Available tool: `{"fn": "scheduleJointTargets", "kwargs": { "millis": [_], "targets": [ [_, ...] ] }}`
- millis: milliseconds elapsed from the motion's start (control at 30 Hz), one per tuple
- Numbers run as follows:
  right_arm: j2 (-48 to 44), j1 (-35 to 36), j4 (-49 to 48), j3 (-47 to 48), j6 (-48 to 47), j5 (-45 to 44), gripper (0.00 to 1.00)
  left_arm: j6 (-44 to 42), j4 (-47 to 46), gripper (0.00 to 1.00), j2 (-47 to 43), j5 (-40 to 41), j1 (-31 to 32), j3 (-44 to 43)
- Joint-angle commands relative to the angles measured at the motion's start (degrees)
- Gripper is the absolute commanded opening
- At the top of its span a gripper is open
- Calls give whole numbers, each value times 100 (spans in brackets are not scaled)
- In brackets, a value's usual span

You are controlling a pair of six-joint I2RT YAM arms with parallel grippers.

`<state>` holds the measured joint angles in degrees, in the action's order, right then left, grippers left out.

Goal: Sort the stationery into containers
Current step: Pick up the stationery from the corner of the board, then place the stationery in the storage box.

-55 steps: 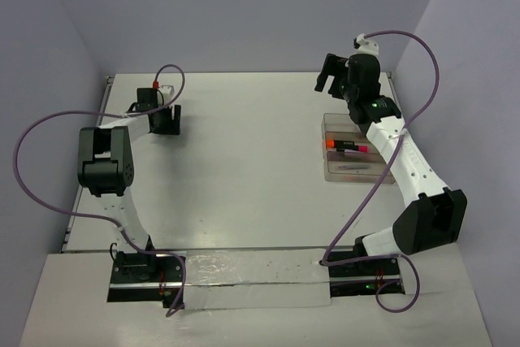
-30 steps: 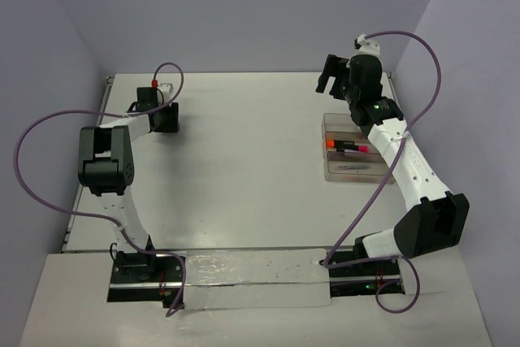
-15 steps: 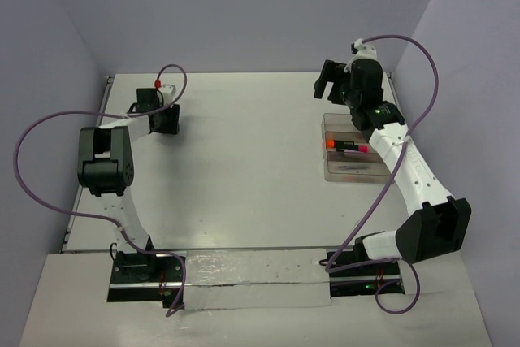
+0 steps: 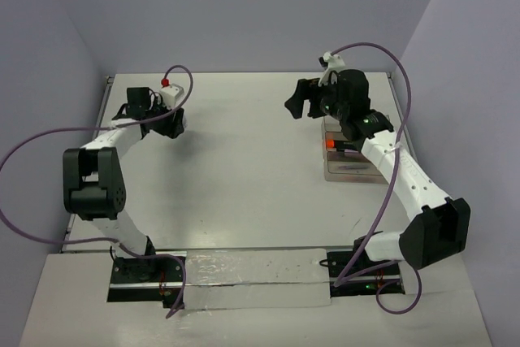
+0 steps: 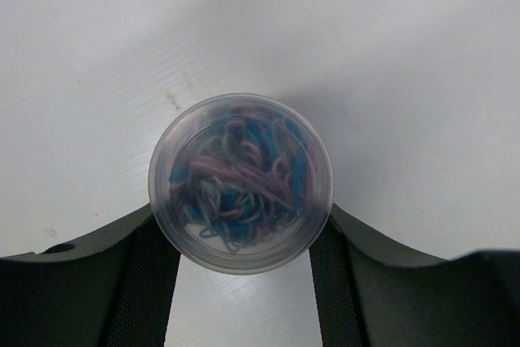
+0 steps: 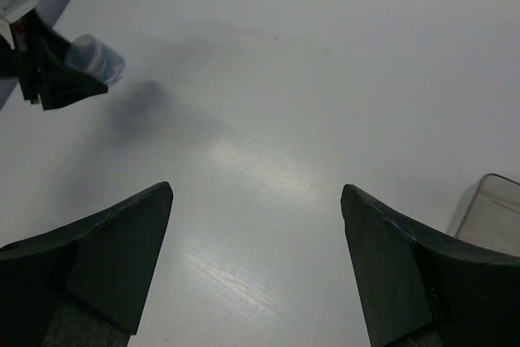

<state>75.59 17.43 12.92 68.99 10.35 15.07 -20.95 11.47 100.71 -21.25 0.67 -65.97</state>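
The left gripper [image 4: 165,122] is at the far left of the table [image 4: 244,168]; its fingers [image 5: 146,282] pinch a small round jar [image 5: 240,183] from both sides, touching its wall; the jar is clear and blue-grey, packed with a tangle of blue, pink and purple loops, too blurred to name; in the right wrist view the same jar sits between those dark fingers at the far left, with a soft shadow on the table just to its right.

The right gripper [image 4: 305,106] hangs over bare table toward the far right, with its jaws spread wide and nothing between them; its two fingers [image 6: 114,258] stand well apart.

The clear smoky tray [image 4: 345,175] lies on the right side of the table, near and right of the right gripper and partly hidden under that arm; an orange-red end [image 4: 329,144] shows at its left edge, and something pinkish lies along a nearer compartment; which compartments hold what I cannot tell; the jar and the tray are well apart.
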Motion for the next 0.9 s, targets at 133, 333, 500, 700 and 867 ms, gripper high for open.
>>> {"fn": "scheduleJointTargets", "kwargs": {
  "millis": [133, 333, 500, 700, 867],
  "targets": [
    [196, 447, -845, 462, 984, 2076, 92, -1581, 2097, 0, -1666, -1672, 191, -597],
    [925, 1126, -2242, 722, 3078, 2766, 94, -2101, 3402, 0, -2481, -1722, 365, -962],
    [2082, 1815, -2256, 1621, 4077, 2854, 95, -2010, 3884, 0, -2914, -1871, 440, -1124],
    [2845, 2264, -2155, 2353, 4336, 2747, 95, -1834, 3792, 0, -3083, -2006, 478, -1058],
    [3177, 2376, -2135, 2535, 4513, 2741, 95, -1744, 3760, 0, -3011, -1954, 487, -1140]
  ]
}}
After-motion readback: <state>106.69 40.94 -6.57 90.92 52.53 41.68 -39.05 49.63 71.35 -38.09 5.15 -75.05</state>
